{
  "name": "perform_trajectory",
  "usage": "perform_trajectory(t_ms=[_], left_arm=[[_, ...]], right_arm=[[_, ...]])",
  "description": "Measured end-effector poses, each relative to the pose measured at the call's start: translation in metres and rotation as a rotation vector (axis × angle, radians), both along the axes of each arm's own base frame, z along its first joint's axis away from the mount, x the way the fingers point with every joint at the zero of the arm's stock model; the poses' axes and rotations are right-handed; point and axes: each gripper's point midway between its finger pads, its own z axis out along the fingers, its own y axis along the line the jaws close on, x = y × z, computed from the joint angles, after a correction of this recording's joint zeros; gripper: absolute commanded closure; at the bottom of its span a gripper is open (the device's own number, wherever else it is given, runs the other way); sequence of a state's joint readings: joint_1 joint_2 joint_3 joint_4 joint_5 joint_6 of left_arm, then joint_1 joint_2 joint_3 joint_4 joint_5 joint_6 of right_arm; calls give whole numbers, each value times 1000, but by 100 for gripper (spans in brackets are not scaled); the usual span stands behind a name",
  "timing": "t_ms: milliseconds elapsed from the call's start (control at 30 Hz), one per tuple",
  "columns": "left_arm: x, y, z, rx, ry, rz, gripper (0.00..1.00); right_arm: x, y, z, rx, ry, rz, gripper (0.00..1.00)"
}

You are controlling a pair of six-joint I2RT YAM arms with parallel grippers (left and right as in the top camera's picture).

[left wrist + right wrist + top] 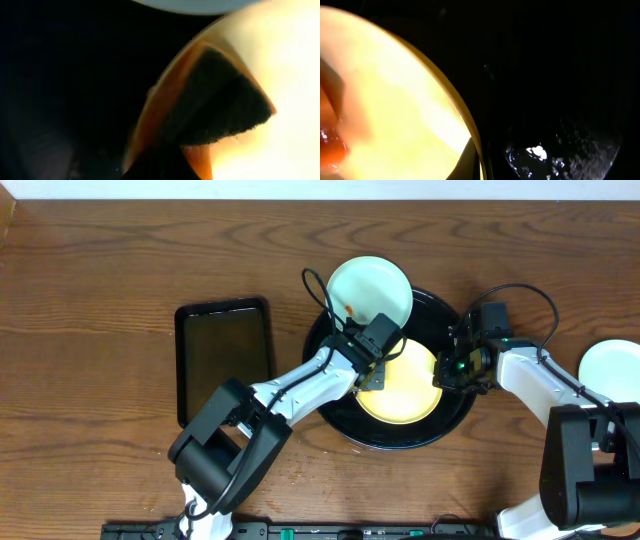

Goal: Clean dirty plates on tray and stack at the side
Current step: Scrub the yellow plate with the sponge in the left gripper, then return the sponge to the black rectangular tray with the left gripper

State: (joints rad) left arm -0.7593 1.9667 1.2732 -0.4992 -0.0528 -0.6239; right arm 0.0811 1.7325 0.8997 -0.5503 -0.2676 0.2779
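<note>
The pale yellow plate point(405, 395) lies in the large round black tray point(340, 415). My left gripper point(376, 372) is shut on an orange sponge with a dark scouring face point(215, 107), pressed onto the yellow plate's left part point(295, 75). My right gripper point(448, 372) is shut on the yellow plate's right rim point(470, 125), one finger inside and one outside. The orange sponge point(330, 145) shows on the plate in the right wrist view. A pale blue-white plate point(372, 288) with an orange smear point(348, 310) rests on the tray's far rim.
A smaller black rectangular tray point(222, 360) lies to the left of the round tray, with no sponge on it. Another white plate point(610, 365) sits on the table at the right edge, beside my right arm.
</note>
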Motion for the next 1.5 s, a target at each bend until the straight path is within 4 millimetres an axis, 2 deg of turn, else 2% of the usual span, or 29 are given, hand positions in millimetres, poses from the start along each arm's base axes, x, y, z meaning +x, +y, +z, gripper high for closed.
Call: perform_trajectory(t_ms=[200,433,533,633,700,767,833,900,967,1033,1167,1233,1267,1300,1367,1467,1500], left_arm=[[11,19,19,164,-79,0,93],[26,62,44,343,-122,60,92],[22,73,59,365,-124,64,92],[14,87,83,369,-125,79,93],[10,108,106,365,-124,125,93],[12,140,130,350,-132,215,93],[16,174,144,337,-130,309,93],[22,205,149,317,-121,404,93],[25,234,140,288,-86,473,92],[25,254,120,255,-36,511,92],[13,277,62,156,83,525,86],[4,280,43,117,127,520,78],[-1,282,37,103,150,510,67],[-4,282,34,90,164,499,57],[-5,281,34,69,172,474,43],[-7,271,39,22,184,426,41],[-6,266,43,-2,178,412,41]], right_arm=[[-5,7,0,33,19,7,99],[-5,7,0,34,23,5,99],[-5,7,0,34,24,5,99],[-5,7,0,34,24,5,99],[-5,7,0,34,23,7,99],[-5,7,0,32,21,14,99],[-6,7,0,31,19,23,99],[-6,7,0,30,18,30,99],[-6,7,0,30,16,36,99],[-6,7,0,30,15,42,99],[-6,7,0,29,12,50,99],[-6,7,0,29,12,51,99],[-6,7,0,28,12,52,99],[-6,7,0,28,11,54,99],[-6,7,0,27,9,58,99],[-5,8,0,28,3,65,97],[-4,8,0,28,0,66,92]])
